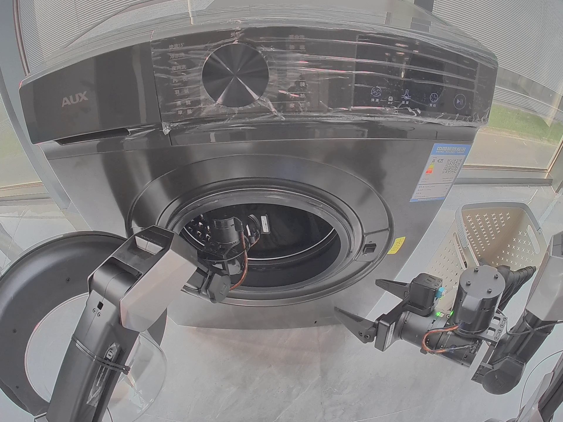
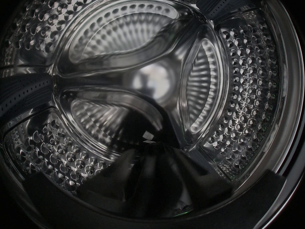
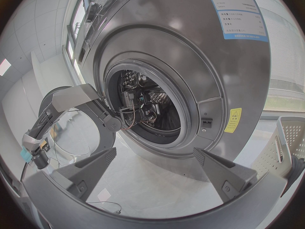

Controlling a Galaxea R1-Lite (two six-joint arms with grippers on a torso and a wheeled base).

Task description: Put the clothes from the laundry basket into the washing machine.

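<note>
while the left gripper (image 1: pixel 246 230) sits inside the drum (image 2: pixel 251 80) of the washer (image 1: pixel 363 165) (its grip state cannot be told), dark clothes (image 2: pixel 152 178) lie on the drum floor. right gripper (image 1: pixel 359 297): released, low before the washer, near the basket (image 1: pixel 498 230). door (image 1: pixel 35 288): swung open.

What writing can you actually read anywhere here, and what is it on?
"AUX": upper left front panel of the washing machine.
Symbols and program names on the control panel: too small to read.
Print on the blue energy label: too small to read.
Characters on the yellow sticker beside the door opening: blurred, unreadable.
</note>
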